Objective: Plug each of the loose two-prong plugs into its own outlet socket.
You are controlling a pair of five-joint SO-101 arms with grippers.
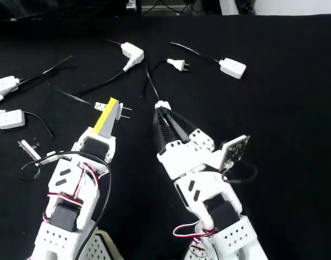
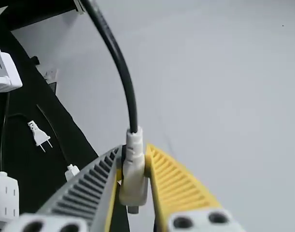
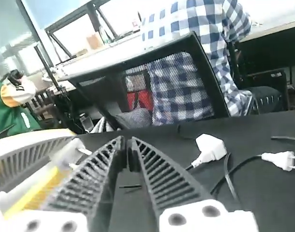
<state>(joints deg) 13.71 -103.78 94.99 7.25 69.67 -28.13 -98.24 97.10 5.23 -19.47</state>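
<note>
Clamping the two-prong plug (image 2: 133,171) between its fingers, the left gripper (image 1: 116,107) risks plug twist from cord (image 2: 119,63) tension during insertion; right gripper (image 1: 162,107) fingers sit together, empty.

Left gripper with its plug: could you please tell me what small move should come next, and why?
Probably turn the left gripper toward the white socket block lying at its left. It is shut on a two-prong plug whose prongs point toward the right arm, with no socket facing them.

White two-prong plug (image 1: 179,65) on a black cord lies loose near white boxy outlet socket (image 1: 232,67); second white plug (image 2: 133,169) pinched in left gripper (image 2: 133,151).
</note>
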